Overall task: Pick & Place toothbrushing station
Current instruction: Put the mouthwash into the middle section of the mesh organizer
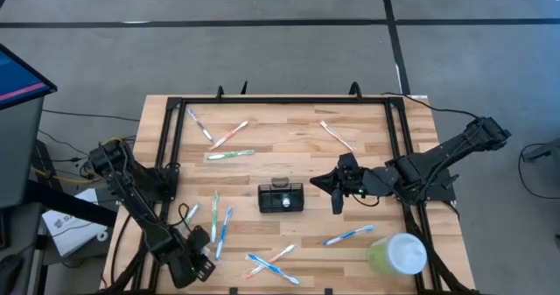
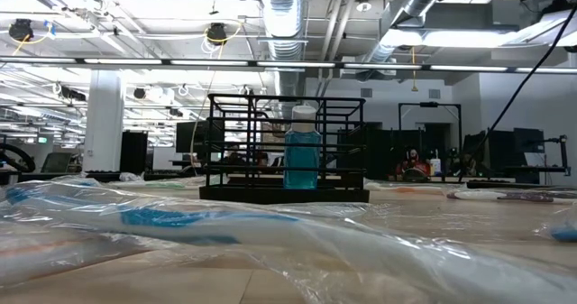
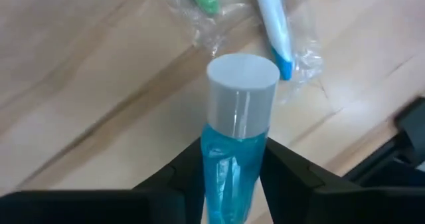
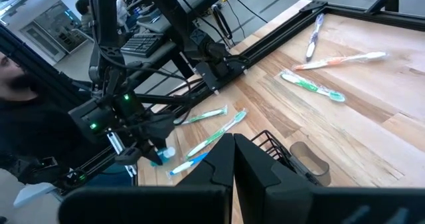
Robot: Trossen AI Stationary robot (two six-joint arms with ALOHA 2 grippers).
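The toothbrushing station, a small black wire holder [image 1: 280, 197], stands on the wooden table near its middle; it also shows in the low view [image 2: 284, 191]. A blue bottle with a white cap [image 2: 303, 155] stands in it. My right gripper [image 1: 332, 188] is shut and empty just right of the holder, level with it; in the right wrist view its fingers [image 4: 233, 159] point at the holder [image 4: 282, 154]. My left gripper [image 1: 191, 267] is at the table's near left corner, opening around a second blue bottle with a pale cap [image 3: 236, 117]. My left gripper has the blue bottle's body [image 3: 234, 161], just below the cap, between its two fingers [image 3: 186, 174]. The bottle lies along the fingers, and its cap end [image 3: 242, 91] points up, away from the table top. Whether the bottle touches the table, I cannot tell.
Several wrapped toothbrushes lie scattered: at the far left [image 1: 229, 155], beside the left gripper [image 1: 219, 221], at the near edge [image 1: 271, 264], near right [image 1: 348, 235] and far right [image 1: 337, 136]. A pale green cup with a white lid [image 1: 398, 254] stands at the near right. A black frame [image 1: 280, 101] borders the table.
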